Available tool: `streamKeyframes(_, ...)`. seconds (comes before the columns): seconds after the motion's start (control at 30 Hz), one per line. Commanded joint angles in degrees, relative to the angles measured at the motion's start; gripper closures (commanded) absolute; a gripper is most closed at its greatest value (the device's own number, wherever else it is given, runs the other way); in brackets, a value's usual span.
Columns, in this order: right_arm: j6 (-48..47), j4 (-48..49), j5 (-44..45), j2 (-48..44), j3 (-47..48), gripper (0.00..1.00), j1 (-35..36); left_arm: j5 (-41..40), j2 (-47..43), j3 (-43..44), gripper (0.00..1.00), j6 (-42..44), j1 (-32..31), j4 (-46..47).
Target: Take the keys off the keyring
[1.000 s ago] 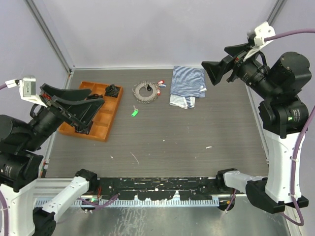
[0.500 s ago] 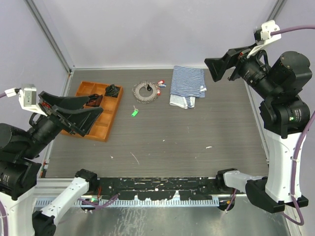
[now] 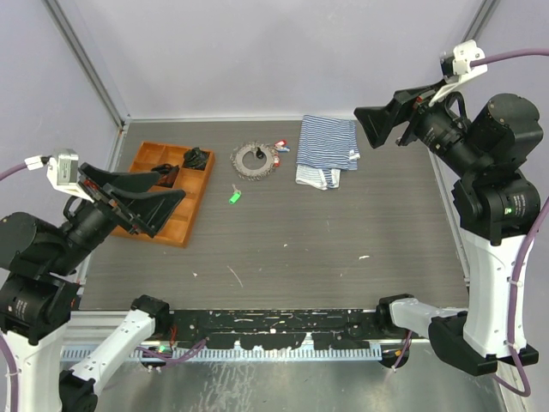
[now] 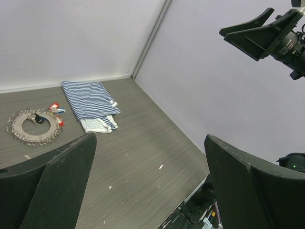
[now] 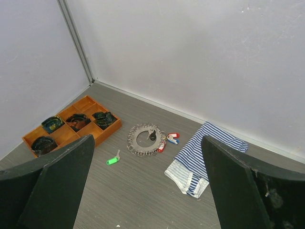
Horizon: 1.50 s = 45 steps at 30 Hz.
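Your left hand (image 3: 176, 184) and right hand (image 3: 367, 124) hang open, empty, raised high, probably to survey the keyring (image 3: 255, 160), upper centre from above.

keyring (image 3: 256, 160): 1 coil | keys (image 5: 173, 135): 5 in view, red 2, blue 1, green 1, black 1 | orange tray (image 3: 203, 180): 1 | dark bundles (image 5: 77, 121): 4 | striped cloth (image 3: 326, 142): 1

Pale lilac walls (image 3: 257, 51) enclose a dark grey wood-grain table (image 3: 343, 240), evenly lit.
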Motion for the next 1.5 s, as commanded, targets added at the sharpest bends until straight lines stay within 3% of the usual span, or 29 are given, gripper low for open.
streamKeyframes(0.0, 0.2, 2.18, -0.92, -1.0, 0.14, 0.0, -0.26, -0.37, -0.82, -0.41, 0.02, 0.8, 0.35, 2.49)
streamKeyframes(1.47, 0.03, 3.15, -0.35, -1.22, -2.87, 0.0, -0.49, -0.2, -1.72, -3.97, 0.02, 1.64, 0.27, 3.37)
